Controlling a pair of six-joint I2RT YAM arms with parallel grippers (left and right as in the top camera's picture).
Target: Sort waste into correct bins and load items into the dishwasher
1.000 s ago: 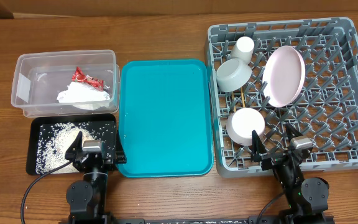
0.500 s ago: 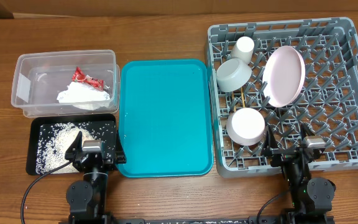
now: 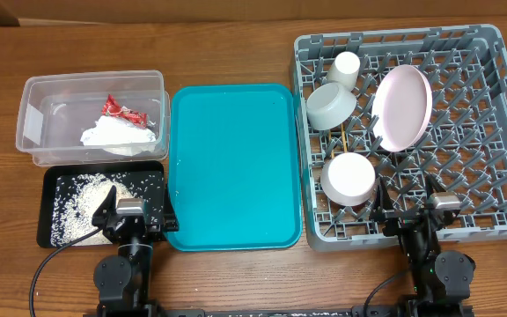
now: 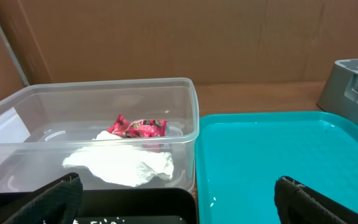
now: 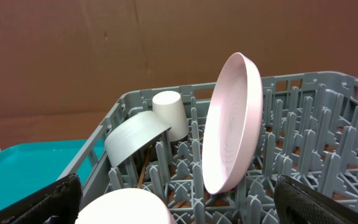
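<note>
The clear tub [image 3: 38, 97] holds the white napkin [image 3: 117, 135] and red wrapper [image 3: 121, 111]; both also show in the left wrist view, napkin [image 4: 123, 165] and wrapper [image 4: 138, 127]. Rice grains [image 3: 82, 201] lie in the black tray [image 3: 53, 231]. The grey rack [image 3: 500, 106] holds the pink plate [image 3: 402, 107] on edge, the grey bowl [image 3: 330, 105], the white cup [image 3: 346, 68], the pink-white bowl [image 3: 349, 178] and chopsticks [image 3: 345, 141]. My left gripper [image 3: 136, 217] is open and empty at the black tray's near edge. My right gripper [image 3: 415, 213] is open and empty at the rack's near edge.
The teal serving tray [image 3: 231, 167] lies between the bins and the rack, with a few rice grains on it in the left wrist view [image 4: 211, 200]. A brown cardboard wall [image 4: 166, 37] stands behind the table.
My right gripper has moved a little to the right along the rack's near edge, away from the pink-white bowl, then stayed still. The left arm has not moved.
</note>
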